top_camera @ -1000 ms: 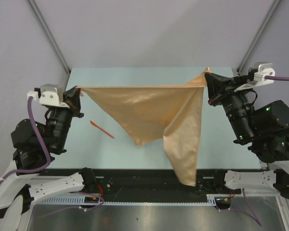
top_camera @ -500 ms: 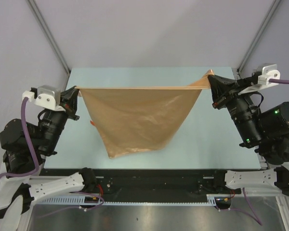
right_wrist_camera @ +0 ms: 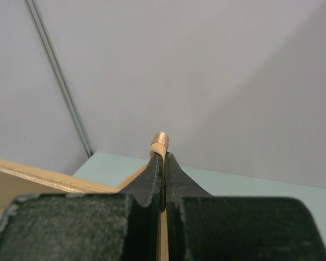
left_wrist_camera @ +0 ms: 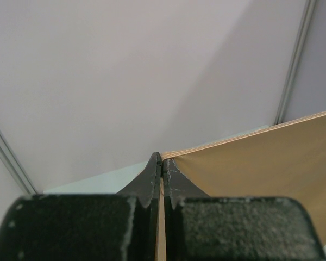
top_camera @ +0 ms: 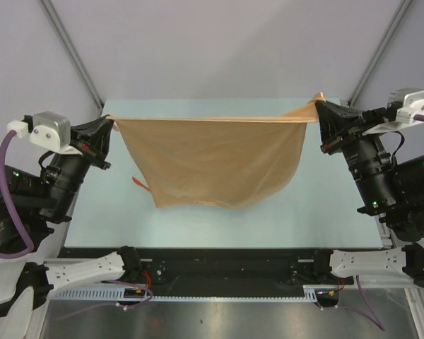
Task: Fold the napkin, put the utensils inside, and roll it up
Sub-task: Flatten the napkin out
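The peach-orange napkin [top_camera: 212, 159] hangs stretched in the air between both arms, its top edge taut and its lower part sagging over the table. My left gripper [top_camera: 112, 121] is shut on its left top corner; in the left wrist view the cloth [left_wrist_camera: 271, 157] runs off to the right from the closed tips [left_wrist_camera: 161, 160]. My right gripper [top_camera: 318, 106] is shut on the right top corner, a small fold of napkin [right_wrist_camera: 160, 139] poking out past the tips [right_wrist_camera: 164, 156]. Only the tip of an orange-red utensil [top_camera: 139, 184] shows beside the napkin's lower left edge.
The pale green table [top_camera: 325, 205] lies under the cloth, with its near edge at the black rail [top_camera: 219, 265]. Grey walls and two slanted frame posts [top_camera: 71, 49] close in the back.
Both arms have spread apart and the napkin has opened from a twisted shape into a wide sagging drape. Its long right tail has lifted off the near edge.
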